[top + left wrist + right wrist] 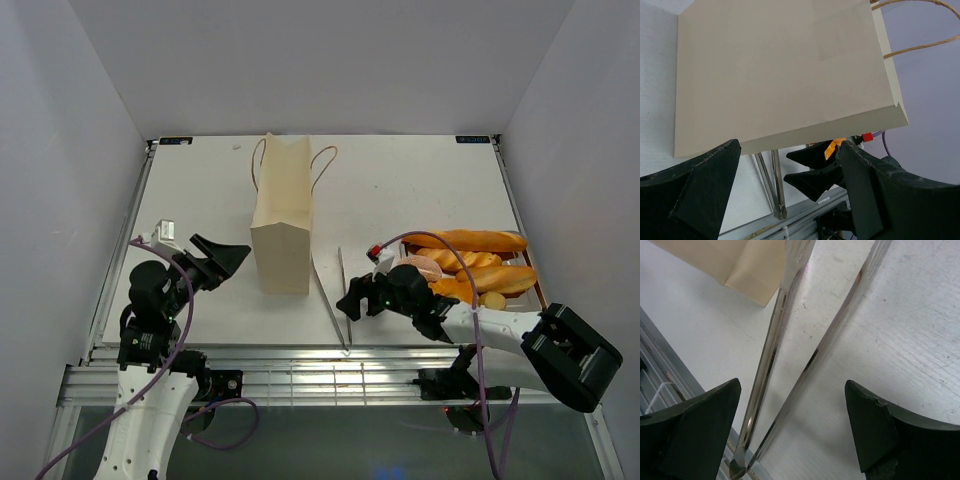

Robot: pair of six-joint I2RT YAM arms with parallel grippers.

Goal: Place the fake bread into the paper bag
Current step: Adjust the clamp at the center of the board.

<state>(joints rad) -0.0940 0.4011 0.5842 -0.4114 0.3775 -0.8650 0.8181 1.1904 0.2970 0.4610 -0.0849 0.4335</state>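
1. Top external view: the paper bag (283,235) sits mid-worktop (420,190), its cord handles (325,160) at its 12 o'clock end; whether its mouth is open cannot be told. The fake bread (480,262) is heaped in a tray (541,292) at about 4 o'clock from the bag, well apart from it. Metal tongs (333,300) lie between bag and tray. The left gripper (232,262) hovers just beside the bag at its 8 o'clock, fingers spread and empty. The right gripper (350,302) sits over the tongs, fingers also wide apart.

2. Left wrist view: the bag's broad tan face (780,75) fills the frame, handles (920,25) at 2 o'clock; both fingers (705,195) stand fully parted with nothing held. The right gripper (815,167) and a sliver of orange bread (830,149) show past the bag's lower edge; the tongs (772,185) lie at 6 o'clock.

3. Right wrist view: the tongs' two arms (790,340) run across the white worktop (900,340) between the widely parted fingers (700,430), which touch neither arm and grip nothing; a corner of the bag (740,265) sits at 11 o'clock.
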